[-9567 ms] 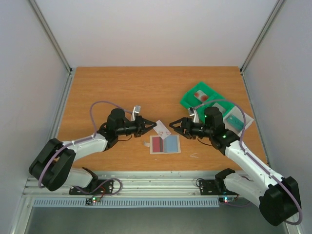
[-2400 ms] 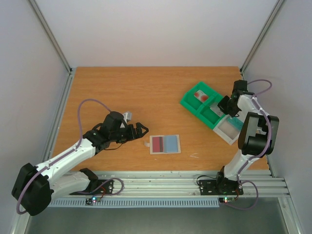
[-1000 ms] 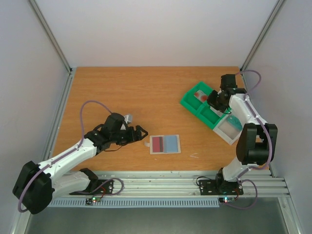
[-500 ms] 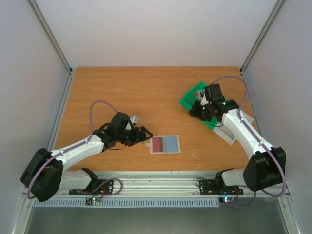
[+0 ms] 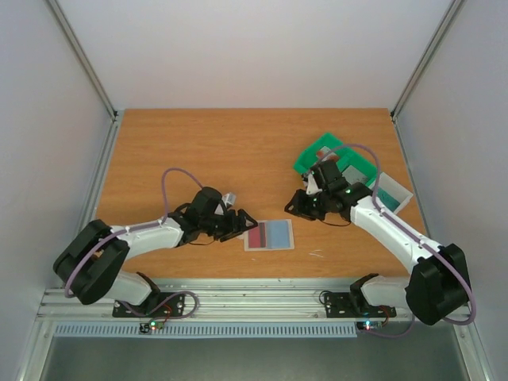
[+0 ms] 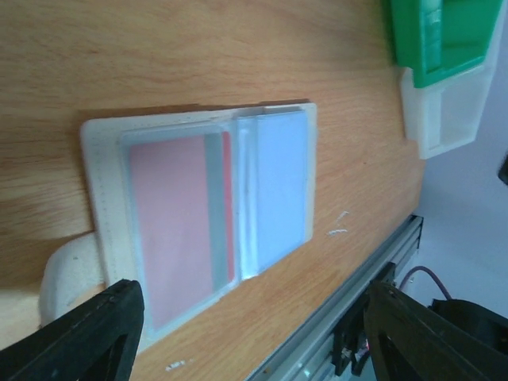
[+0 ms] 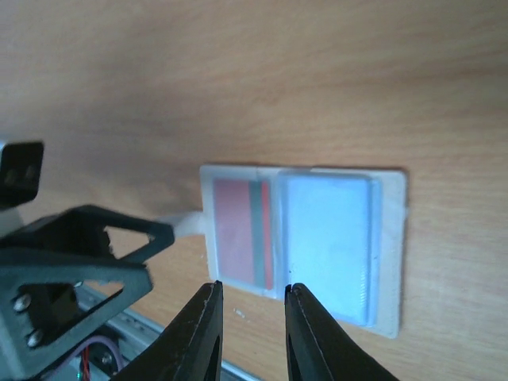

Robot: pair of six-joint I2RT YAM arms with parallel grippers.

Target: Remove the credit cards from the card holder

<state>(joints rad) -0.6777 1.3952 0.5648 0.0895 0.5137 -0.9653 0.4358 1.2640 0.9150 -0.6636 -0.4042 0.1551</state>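
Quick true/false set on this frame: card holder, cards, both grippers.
1. The card holder lies open and flat on the table. True.
2. Both pockets are empty. False: a pinkish-red card sits in one pocket and a blue-grey card in the other.
3. The right gripper grips a card. False: its fingers stand slightly apart over the holder with nothing between them.
4. The left gripper is open at the holder's tab end. True.
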